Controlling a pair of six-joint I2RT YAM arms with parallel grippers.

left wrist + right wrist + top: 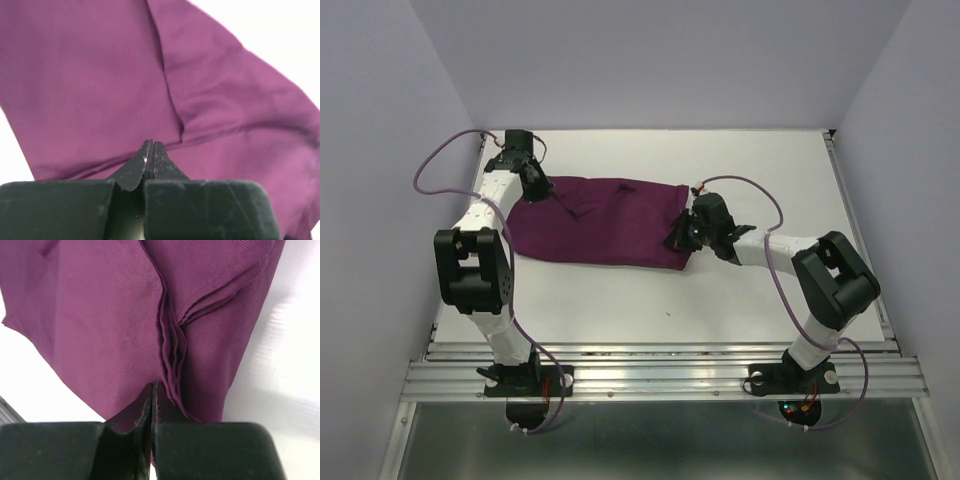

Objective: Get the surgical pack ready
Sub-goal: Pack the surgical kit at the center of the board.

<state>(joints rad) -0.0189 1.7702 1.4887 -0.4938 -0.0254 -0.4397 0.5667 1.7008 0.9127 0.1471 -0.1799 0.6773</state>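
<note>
Left gripper (534,186): jaws pressed together, tips at edge of cloth wrap (600,230), thin layer seemingly nipped. Creases fan out from tips, and wrap spreads ahead and to both sides of this pincer.

Right gripper (682,236): jaws pressed together, pinching bunched pleats at wrap's opposite end. Pleats run straight ahead from tips, cloth to the left, bare table (650,300) to the right.

Deep-purple wrap lies folded on white table, spanning gap between two pincers, one at each end.

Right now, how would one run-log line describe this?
left gripper: shut on purple cloth, far-left corner | right gripper: shut on its bunched right-end folds | cloth: on table
</note>
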